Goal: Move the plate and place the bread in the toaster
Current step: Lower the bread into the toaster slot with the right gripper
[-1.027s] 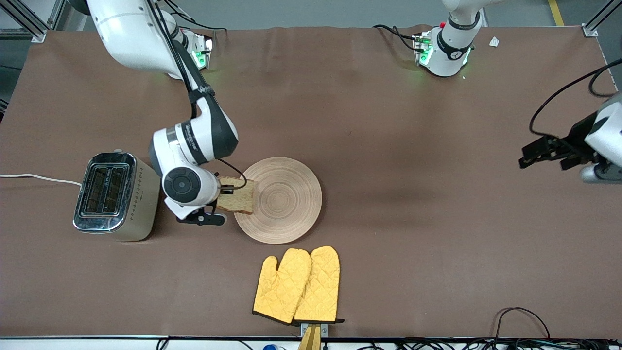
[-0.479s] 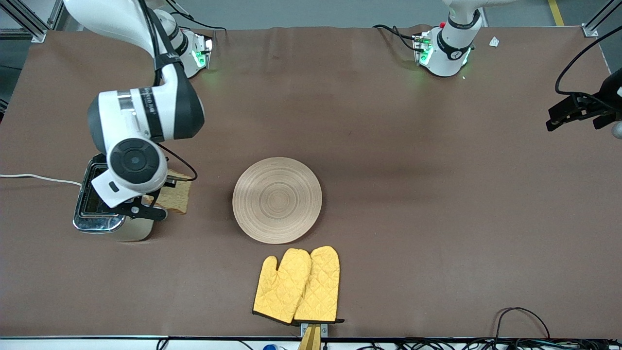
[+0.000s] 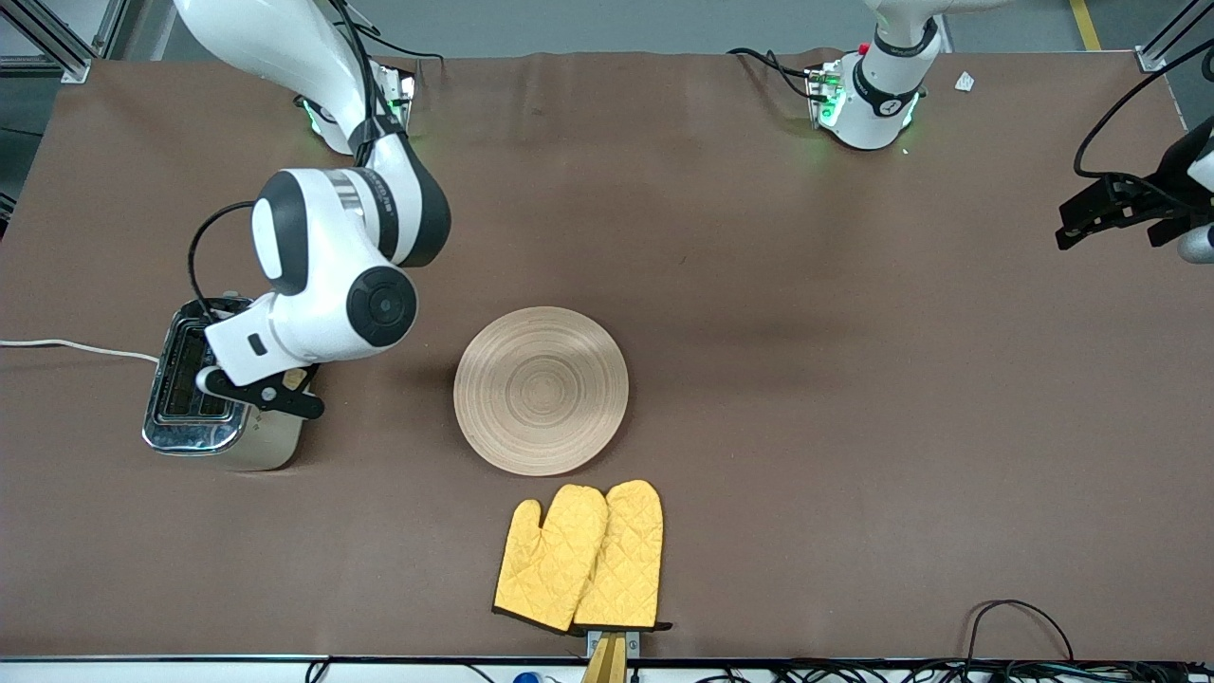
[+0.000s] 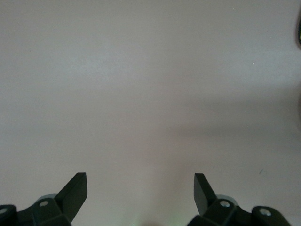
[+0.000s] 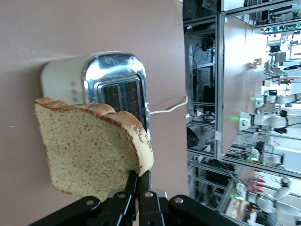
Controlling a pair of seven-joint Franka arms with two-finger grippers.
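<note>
My right gripper (image 5: pixel 138 181) is shut on the lower edge of the brown bread slice (image 5: pixel 89 150) and holds it upright in the air over the toaster (image 5: pixel 117 89). In the front view this gripper (image 3: pixel 266 394) hangs above the cream and chrome toaster (image 3: pixel 190 432), whose two slots are empty, and the wrist hides most of the bread. The round wooden plate (image 3: pixel 541 389) lies empty mid-table. My left gripper (image 3: pixel 1110 213) is open and empty in the air at the left arm's end of the table. Its wrist view shows its gripper (image 4: pixel 141 188) over bare table.
A pair of yellow oven mitts (image 3: pixel 579 555) lies near the table's front edge, nearer the camera than the plate. The toaster's white cord (image 3: pixel 76 346) runs off the right arm's end of the table.
My right gripper has carried the bread from the plate's edge to above the toaster and turned its wrist. The left gripper has drawn back toward its end of the table.
</note>
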